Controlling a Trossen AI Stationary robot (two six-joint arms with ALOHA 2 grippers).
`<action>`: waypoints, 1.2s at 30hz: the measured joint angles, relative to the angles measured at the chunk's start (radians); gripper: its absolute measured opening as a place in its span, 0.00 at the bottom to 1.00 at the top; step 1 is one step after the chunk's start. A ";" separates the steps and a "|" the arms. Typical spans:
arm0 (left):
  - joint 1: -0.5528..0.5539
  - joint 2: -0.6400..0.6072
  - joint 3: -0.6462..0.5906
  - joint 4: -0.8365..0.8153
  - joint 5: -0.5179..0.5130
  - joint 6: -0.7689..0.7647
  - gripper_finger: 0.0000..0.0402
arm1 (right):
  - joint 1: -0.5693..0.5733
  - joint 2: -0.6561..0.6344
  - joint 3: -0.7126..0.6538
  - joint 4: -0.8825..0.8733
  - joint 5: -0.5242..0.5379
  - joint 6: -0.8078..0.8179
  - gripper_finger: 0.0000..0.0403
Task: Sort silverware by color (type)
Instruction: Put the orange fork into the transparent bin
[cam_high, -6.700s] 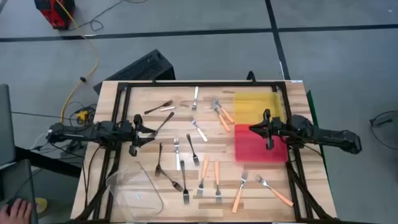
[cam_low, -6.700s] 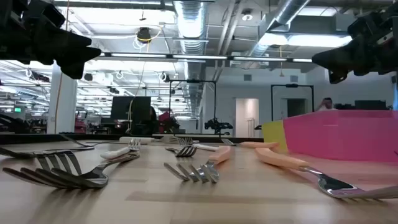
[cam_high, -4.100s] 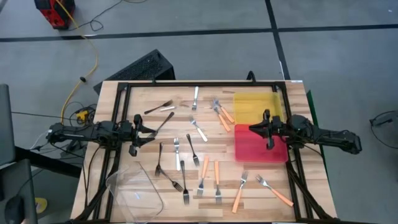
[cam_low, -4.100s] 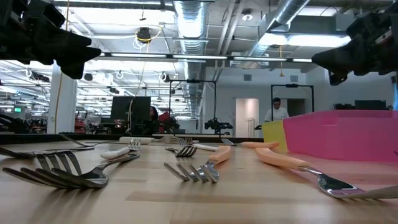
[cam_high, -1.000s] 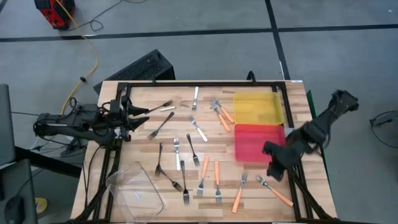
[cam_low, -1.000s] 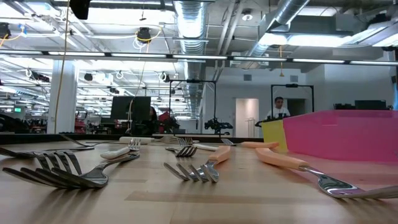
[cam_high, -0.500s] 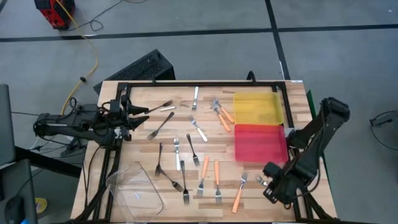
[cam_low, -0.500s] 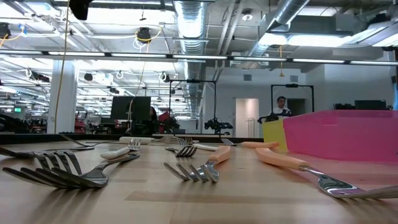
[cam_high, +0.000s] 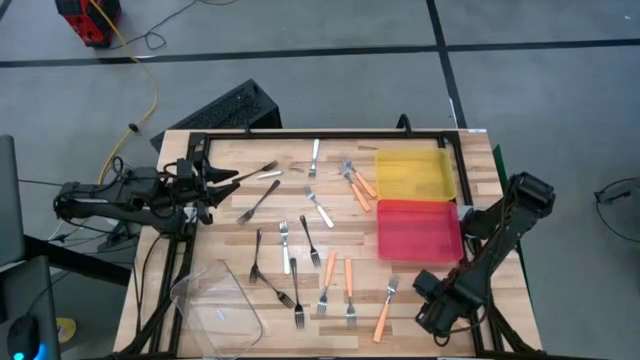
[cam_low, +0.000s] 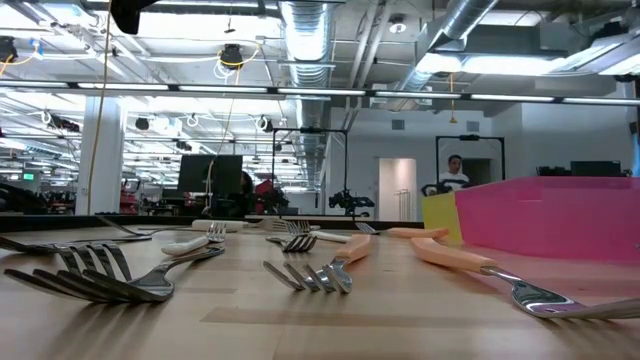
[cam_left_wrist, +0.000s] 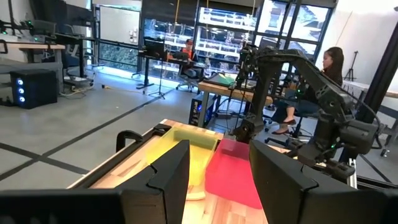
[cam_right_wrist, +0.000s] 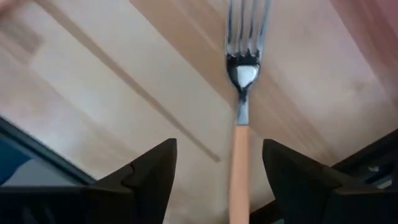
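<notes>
The red tray (cam_high: 418, 230) holds nothing, and the yellow tray (cam_high: 413, 174) just behind it is empty too — all forks lie on the wooden surface (cam_high: 225, 235). Near the red tray's front corner, the right end effector (cam_high: 432, 312) stands wide over an orange-handled fork (cam_right_wrist: 239, 130). The left end effector (cam_high: 203, 190), well apart, is partly open and holds nothing.

Orange-handled fork (cam_right_wrist: 241, 112) on wooden counter (cam_right_wrist: 124, 81), metal tines pointing away from right gripper (cam_right_wrist: 217, 171). Two dark fingers (cam_right_wrist: 146, 174) spread apart, one each side of orange handle, not touching it. Handle runs down between fingers.
</notes>
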 joint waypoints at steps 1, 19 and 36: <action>0.000 0.000 0.000 0.000 0.000 0.000 0.38 | 0.002 -0.006 -0.018 0.006 0.000 0.000 0.66; 0.000 0.000 0.000 -0.007 -0.003 -0.005 0.38 | 0.109 -0.009 -0.224 0.240 0.033 0.059 0.66; 0.000 0.000 0.000 -0.033 -0.006 -0.003 0.38 | 0.102 0.001 -0.227 0.235 0.002 0.034 0.22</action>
